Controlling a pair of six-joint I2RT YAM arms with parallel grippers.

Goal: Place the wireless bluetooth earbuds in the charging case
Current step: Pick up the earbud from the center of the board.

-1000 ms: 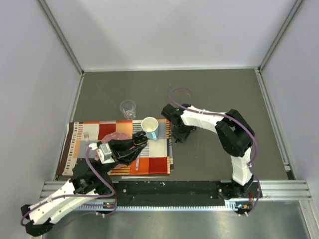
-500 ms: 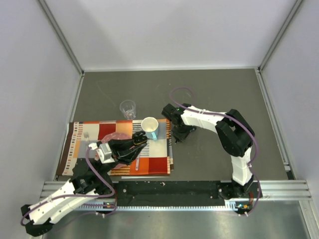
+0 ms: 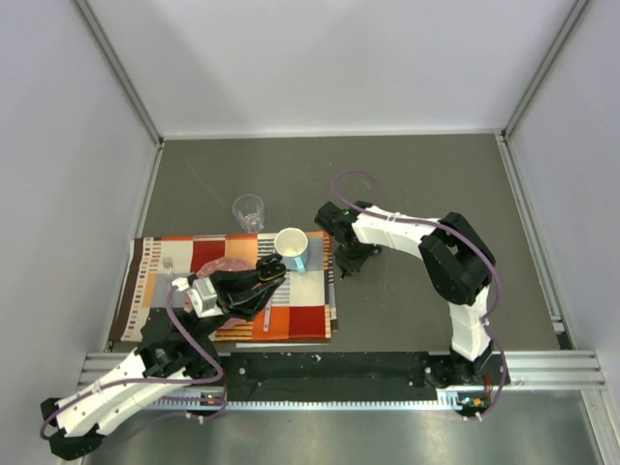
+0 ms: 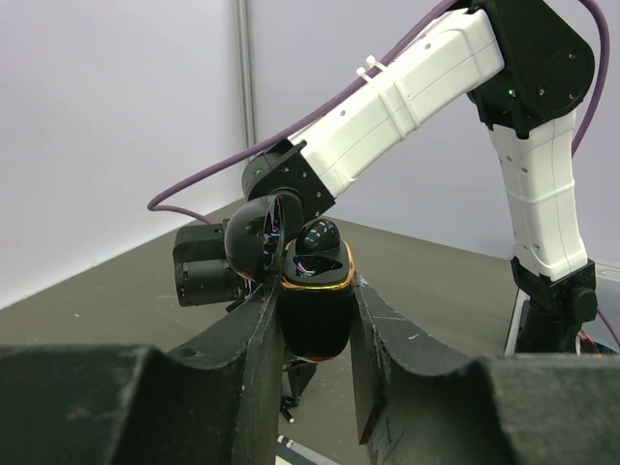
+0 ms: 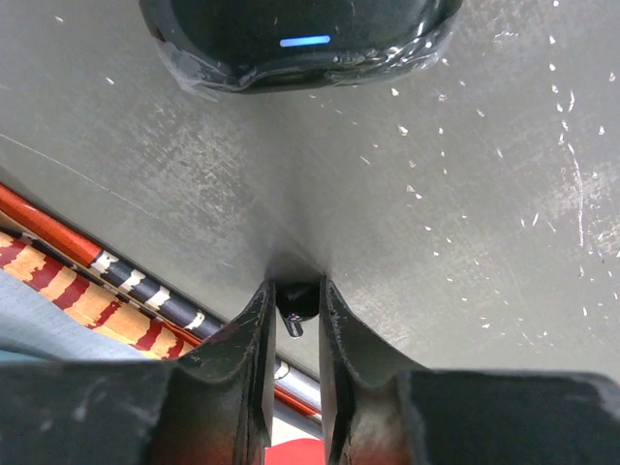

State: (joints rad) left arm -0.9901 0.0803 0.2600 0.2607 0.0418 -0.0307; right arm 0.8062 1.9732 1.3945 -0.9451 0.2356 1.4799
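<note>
My left gripper [image 3: 272, 275] is shut on a glossy black charging case [image 4: 317, 305] with a gold rim and holds it above the mat. Its lid [image 4: 254, 237] stands open, and a rounded black piece [image 4: 319, 235] sits in its far side. My right gripper [image 3: 343, 270] points down at the grey table just right of the mat. In the right wrist view its fingers [image 5: 260, 308] press both sides of a tiny black earbud [image 5: 296, 298] that lies on the table. The right gripper [image 5: 294, 287] is shut on it.
A white mug [image 3: 292, 248], a pink plate [image 3: 226, 266] and a utensil [image 3: 266, 316] lie on the striped mat [image 3: 160, 291]. A clear glass [image 3: 249, 210] stands behind it. A second black case [image 5: 300, 34] with a blue light lies just beyond the right gripper.
The right gripper's fingers have closed in on the earbud. Both arms stay where they were, and the left gripper still holds the case.
</note>
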